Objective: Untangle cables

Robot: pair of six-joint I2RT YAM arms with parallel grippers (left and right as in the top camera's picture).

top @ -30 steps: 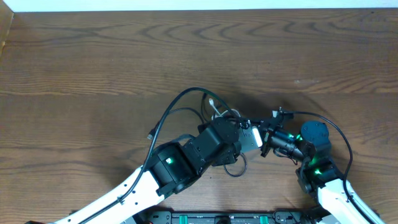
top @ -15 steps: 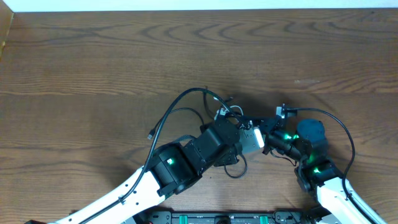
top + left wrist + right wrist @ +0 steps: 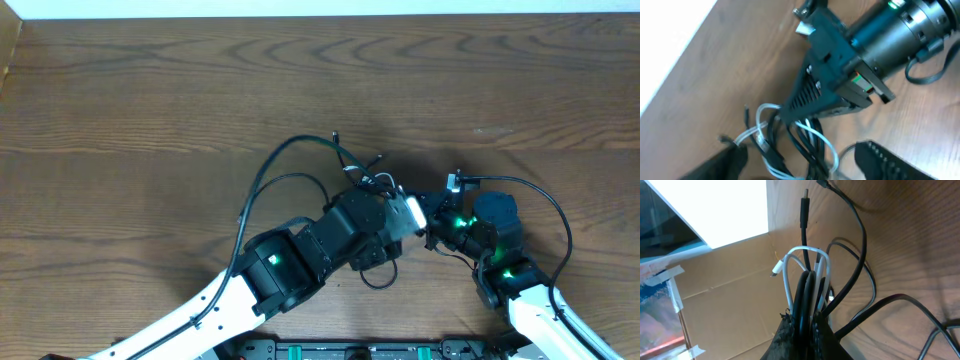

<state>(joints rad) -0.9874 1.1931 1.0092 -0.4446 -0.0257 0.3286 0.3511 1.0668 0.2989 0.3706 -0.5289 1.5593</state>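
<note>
The cables (image 3: 366, 182) lie bunched near the middle of the tabletop (image 3: 150, 100), a little toward its near edge, right where the two arms meet. The right gripper (image 3: 430, 215) reaches in from the right side and is clamped shut on the bunch. In its own wrist view the closed tips pinch several strands together: a white cord (image 3: 789, 272) and black ones that fan away from the pinch, one ending in a free plug (image 3: 803, 210).

The left gripper (image 3: 807, 159) comes in from the near left corner. Its jaws stand wide apart and grip nothing. Its fingers (image 3: 882, 155) sit on either side of the strands, just beside the spot where the right gripper holds them.

So the bunch lies between the two grippers, held by the right one and just ahead of the left one. From the pinch, the loose lengths head toward the far edge and then sweep left. The long black cord (image 3: 262, 185) arcs out to the left and curves back toward the near edge beside the left arm. The tangle's long axis therefore runs roughly left to right, with the slack on the left arm's side.

With the right gripper acting as an anchor, the left gripper looks better placed to close on one strand and draw it leftward, away from the pinch. The strands cross between its fingers, so I cannot tell which one it would catch.
</note>
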